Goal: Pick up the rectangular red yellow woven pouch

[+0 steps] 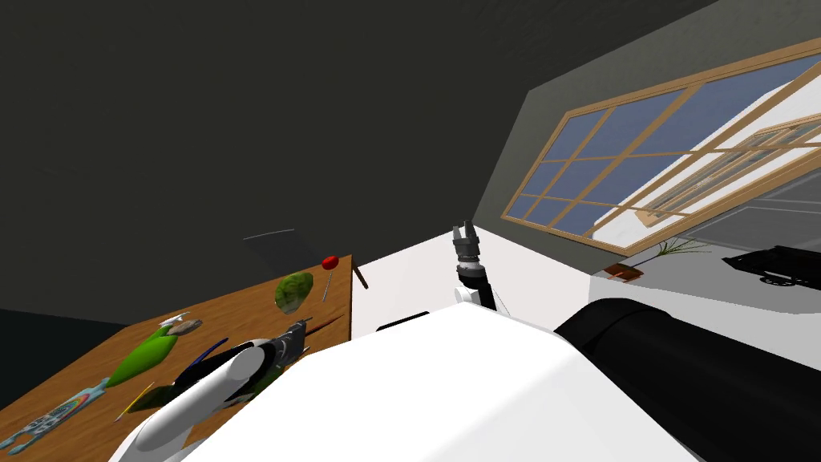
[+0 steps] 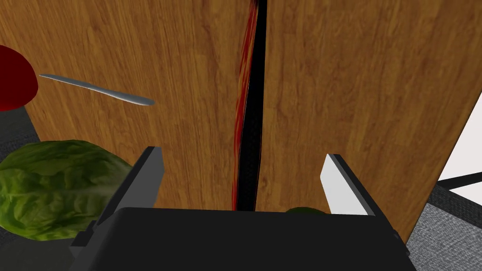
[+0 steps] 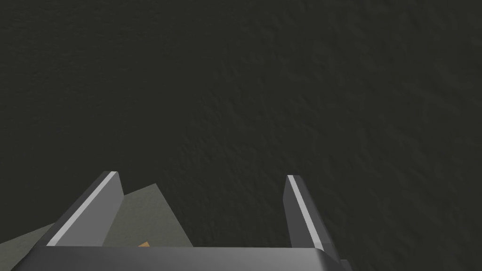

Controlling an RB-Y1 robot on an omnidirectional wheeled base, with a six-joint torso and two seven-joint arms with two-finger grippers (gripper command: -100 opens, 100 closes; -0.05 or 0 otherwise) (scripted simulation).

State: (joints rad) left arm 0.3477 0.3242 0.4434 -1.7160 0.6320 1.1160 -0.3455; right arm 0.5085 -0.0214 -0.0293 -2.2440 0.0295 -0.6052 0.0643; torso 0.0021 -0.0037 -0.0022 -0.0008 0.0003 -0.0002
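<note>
1. Left pincer [image 2: 242,155] hangs low over the wooden tabletop [image 2: 367,84]. Its two blades are spread wide and grip nothing.
2. Just left of it lies a green lettuce head [image 2: 52,188]. Farther off on that side are a slim silver utensil [image 2: 99,89] and a dark red rounded thing [image 2: 12,77].
3. The pouch [image 2: 245,122] lies in the gap between the blades and shows as a thin red and black strip. I can make out no yellow on it.
4. Its long axis runs straight ahead of the pincer, so one blade stands on each side of its narrow width, both clear of it. Its near end passes behind the pincer's dark body and is hidden, so I cannot tell how far in it reaches.
5. I judge the left arm to be the one placed for the pick. It seems to need only a short advance before closing across the thin side. With so little thickness to squeeze, the strip could slip out or fold.
6. Right pincer [image 1: 465,234] is raised well to the right, off the tabletop and far from the pouch. Its blades are apart and empty.
</note>
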